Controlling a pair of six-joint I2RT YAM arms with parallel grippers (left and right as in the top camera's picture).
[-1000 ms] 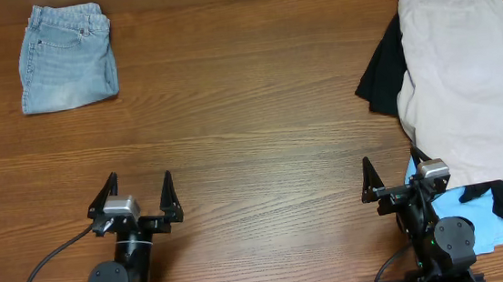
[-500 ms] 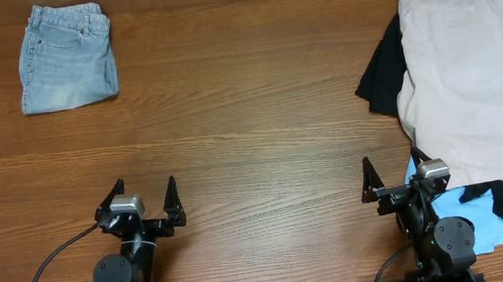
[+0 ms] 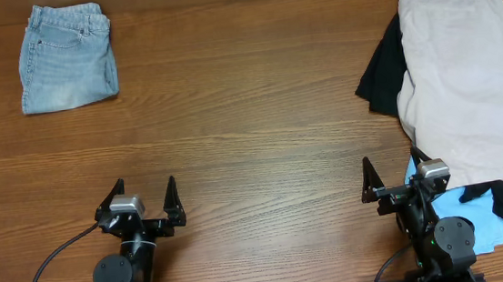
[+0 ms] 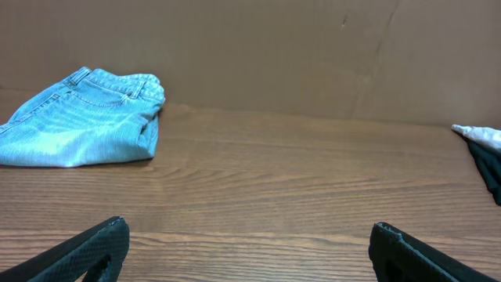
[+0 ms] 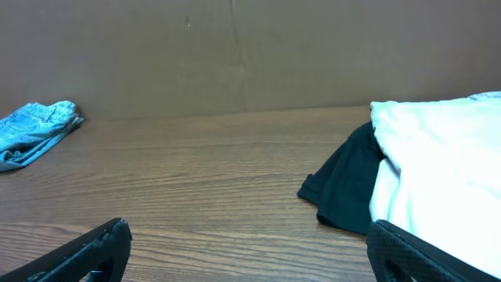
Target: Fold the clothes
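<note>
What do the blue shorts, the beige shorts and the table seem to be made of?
The blue shorts look like light-wash denim: faded blue cloth, stitched seams and waistband. The beige shorts seem a thin matte woven cloth, perhaps cotton, with soft wrinkles. The table shows brown wood grain with a slight sheen; solid wood or laminate, I cannot tell.

One denim shorts (image 3: 66, 57), one beige shorts (image 3: 465, 77), one sky-blue garment (image 3: 487, 228), perhaps two black garments (image 3: 383, 75) (partly buried)
</note>
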